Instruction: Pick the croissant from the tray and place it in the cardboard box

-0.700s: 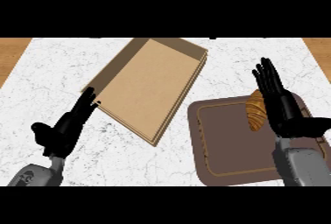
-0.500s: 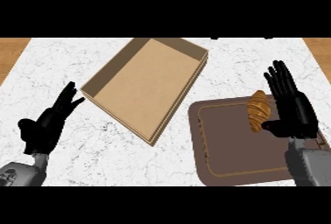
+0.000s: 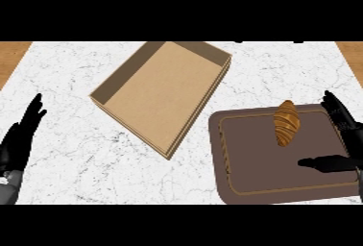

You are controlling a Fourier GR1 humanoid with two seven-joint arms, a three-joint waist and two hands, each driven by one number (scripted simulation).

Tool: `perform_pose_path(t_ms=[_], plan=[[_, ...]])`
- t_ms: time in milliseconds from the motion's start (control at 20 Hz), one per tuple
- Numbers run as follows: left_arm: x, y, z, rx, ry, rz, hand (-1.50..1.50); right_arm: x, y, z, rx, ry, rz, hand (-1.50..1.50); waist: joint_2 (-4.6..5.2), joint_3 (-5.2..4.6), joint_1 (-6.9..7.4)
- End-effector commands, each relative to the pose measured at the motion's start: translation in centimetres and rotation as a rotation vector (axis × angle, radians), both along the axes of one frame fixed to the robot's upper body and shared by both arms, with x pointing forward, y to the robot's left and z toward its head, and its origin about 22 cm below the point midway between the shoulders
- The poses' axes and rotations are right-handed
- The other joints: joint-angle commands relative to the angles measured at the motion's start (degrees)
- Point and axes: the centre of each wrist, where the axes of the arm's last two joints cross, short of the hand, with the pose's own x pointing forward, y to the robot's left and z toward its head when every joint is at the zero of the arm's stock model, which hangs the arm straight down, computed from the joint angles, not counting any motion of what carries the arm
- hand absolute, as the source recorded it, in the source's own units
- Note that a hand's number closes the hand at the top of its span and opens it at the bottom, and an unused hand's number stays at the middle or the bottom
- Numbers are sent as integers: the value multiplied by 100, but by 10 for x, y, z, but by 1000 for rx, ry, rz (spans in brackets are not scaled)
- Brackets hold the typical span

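- Currently the croissant (image 3: 286, 128) lies on the tray (image 3: 248, 178), far-right part, not yet grasped.
- Right hand (image 3: 339, 144) sits at the tray's right edge, fingers (image 3: 334, 109) straight and spread, thumb extended left; it holds nothing.
- Left hand (image 3: 20, 137) rests open at the desk's (image 3: 85, 149) left edge.
- Cardboard box (image 3: 163, 93) holds nothing; grasp, transfer and placement all remain.

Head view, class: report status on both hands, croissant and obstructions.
Left hand open, resting at left edge. Right hand open beside golden-brown croissant on brown tray. Nothing blocks tan cardboard box.
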Motion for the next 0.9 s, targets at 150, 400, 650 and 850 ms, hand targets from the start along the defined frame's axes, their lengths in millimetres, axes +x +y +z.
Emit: perform_pose_path(t_ms=[150,400,650,850], plan=[[10,0,1,39,11,41,0,-6,-51,-38,79,-121,106,-150,-5,3,28],[6,1,-2,25,16,38,0,15,-81,26,-345,-53,120,-150,-4,-14,60],[14,-4,0,43,7,40,0,40,-74,53,-538,99,227,-150,-7,-17,49],[14,-7,-13,50,9,50,0,66,-53,80,-656,194,280,-150,-12,-23,23]])
